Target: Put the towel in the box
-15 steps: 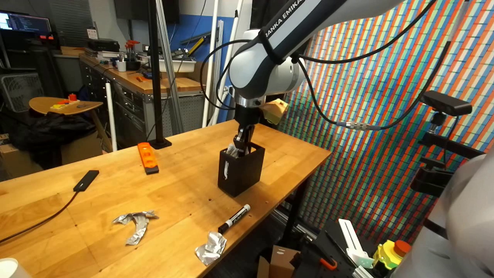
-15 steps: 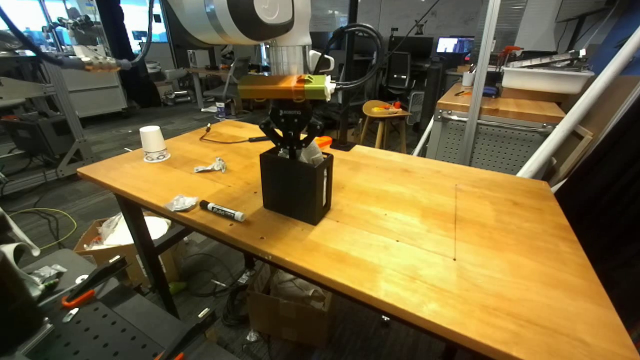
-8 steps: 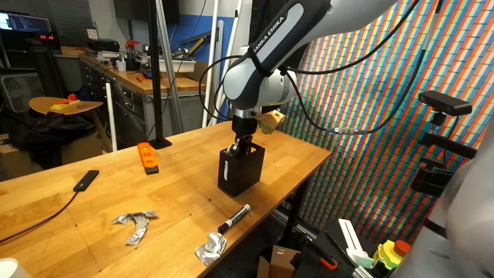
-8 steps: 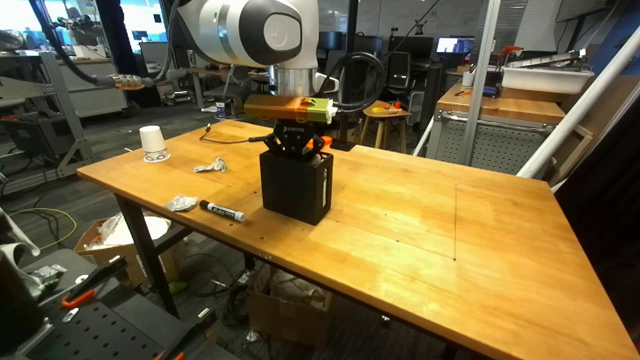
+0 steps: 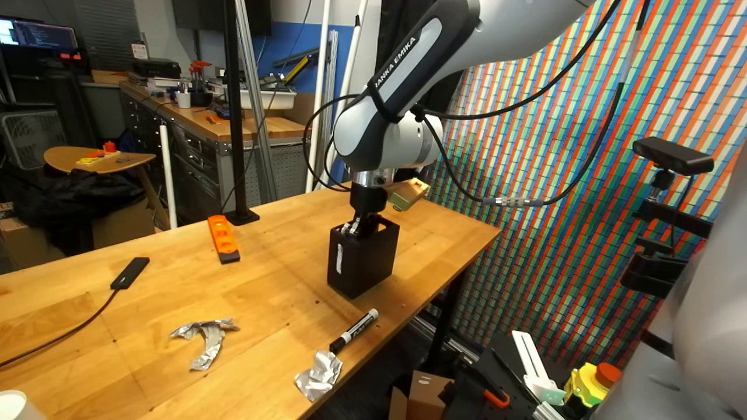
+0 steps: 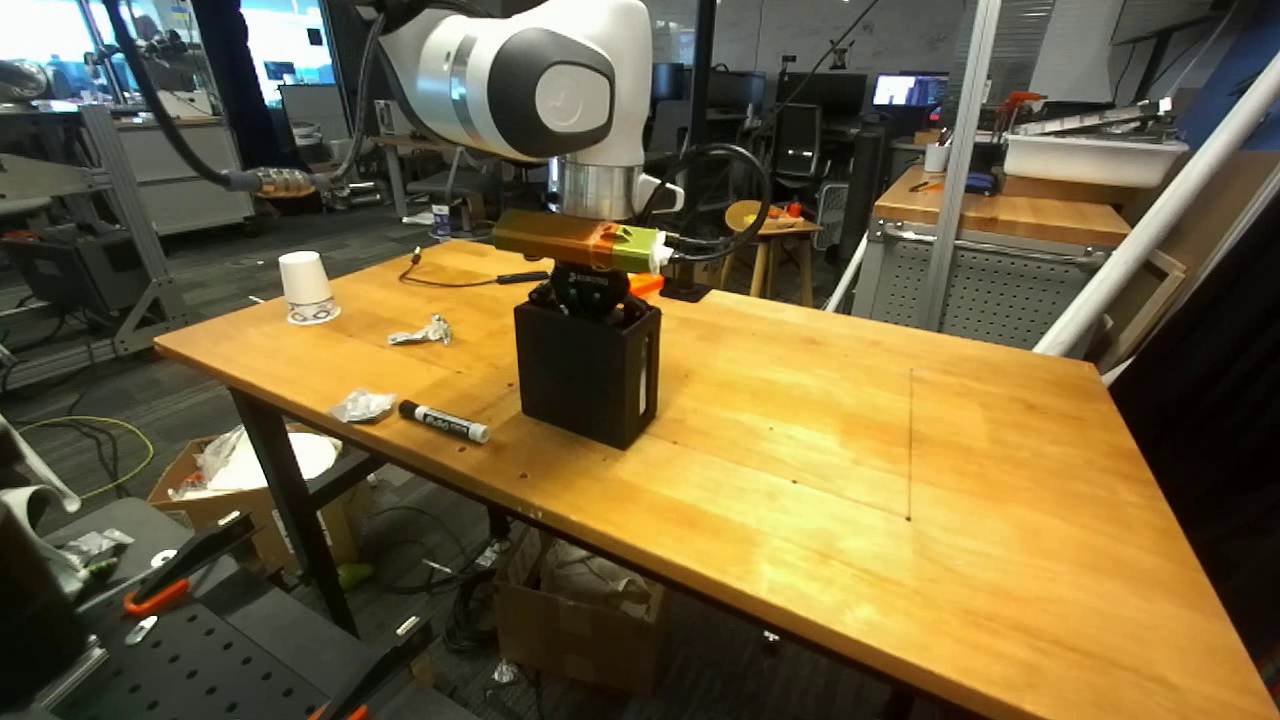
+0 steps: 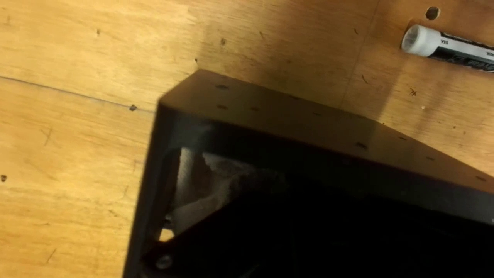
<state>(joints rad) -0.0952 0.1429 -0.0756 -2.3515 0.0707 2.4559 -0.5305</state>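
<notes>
Wooden table point(image 6: 850, 420), black box point(image 6: 575, 375) upright on it, towel point(image 7: 210, 200) inside.
In the wrist view the towel shows toward the opening's ten o'clock corner. The claw point(image 6: 590, 300) reaches into the box, fingertips hidden; it is shut, but whether it is gripping anything, I cannot tell. In an exterior view, the table stretches broadly toward three o'clock from the box, its near edge passes at six, and a marker point(image 6: 445, 422) lies between eight and nine.

Box point(image 5: 373, 262): black, open-topped, slotted end walls, standing upright, near marker point(image 5: 354, 331) but apart. Towel point(image 7: 193, 208): greyish, crumpled, inside box; wrist view shows part at end farther from marker, rest hidden.
</notes>
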